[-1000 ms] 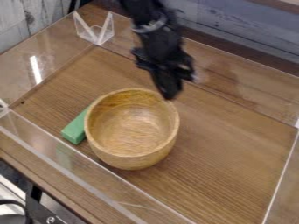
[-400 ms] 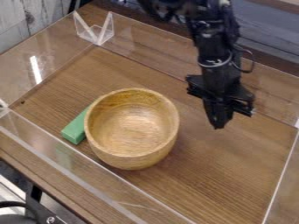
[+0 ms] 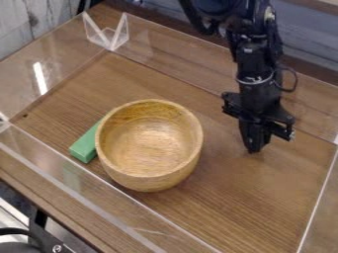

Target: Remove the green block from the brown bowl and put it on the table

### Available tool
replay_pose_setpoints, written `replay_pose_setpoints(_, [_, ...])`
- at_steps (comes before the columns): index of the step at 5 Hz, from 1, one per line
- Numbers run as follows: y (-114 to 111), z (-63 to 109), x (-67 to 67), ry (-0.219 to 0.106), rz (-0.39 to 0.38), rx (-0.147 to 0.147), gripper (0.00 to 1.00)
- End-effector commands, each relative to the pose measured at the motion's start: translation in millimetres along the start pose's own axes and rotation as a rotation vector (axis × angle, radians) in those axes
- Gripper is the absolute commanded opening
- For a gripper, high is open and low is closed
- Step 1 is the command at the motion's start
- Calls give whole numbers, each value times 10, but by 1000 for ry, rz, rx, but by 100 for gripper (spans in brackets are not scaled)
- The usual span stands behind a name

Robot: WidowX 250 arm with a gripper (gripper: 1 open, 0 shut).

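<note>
One bowl [image 3: 149, 160], bare inside, green block [image 3: 87, 142] beside it, tool [image 3: 255, 144] closed.

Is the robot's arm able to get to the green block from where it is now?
Probably yes. The block sticks out on the table beside the bowl. But the bowl's side leans close, so the tool may need to come from above.

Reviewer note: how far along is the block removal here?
Looks done: the green block lies on the table, beside the brown bowl, whose visible inside holds nothing. In hand: nothing visible; the hand is shut, well right of the bowl in the picture. Left: apparently nothing.
</note>
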State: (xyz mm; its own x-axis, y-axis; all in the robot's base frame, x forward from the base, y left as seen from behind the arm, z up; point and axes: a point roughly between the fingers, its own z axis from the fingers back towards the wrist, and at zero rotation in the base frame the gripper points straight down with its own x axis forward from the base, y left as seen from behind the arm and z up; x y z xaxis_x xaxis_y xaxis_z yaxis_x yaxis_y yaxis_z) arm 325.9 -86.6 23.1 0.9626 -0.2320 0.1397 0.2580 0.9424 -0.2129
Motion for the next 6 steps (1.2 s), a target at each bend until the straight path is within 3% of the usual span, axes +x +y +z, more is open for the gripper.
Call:
replay_pose_setpoints(1, [-10, 128, 188, -36, -37, -2, 100])
replay_pose_setpoints(2, [-13, 118, 228, -13, -56, -9, 100])
replay_pose_setpoints(3, [-11, 170, 271, 3, -77, -10, 0])
replay_pose_setpoints(4, [0, 192, 304, 24, -99, -13, 0])
replay_pose_setpoints(5, [110, 122, 277, 40, -94, -25, 100])
replay_pose_setpoints(6, [184, 133, 248, 44, -81, -34, 100])
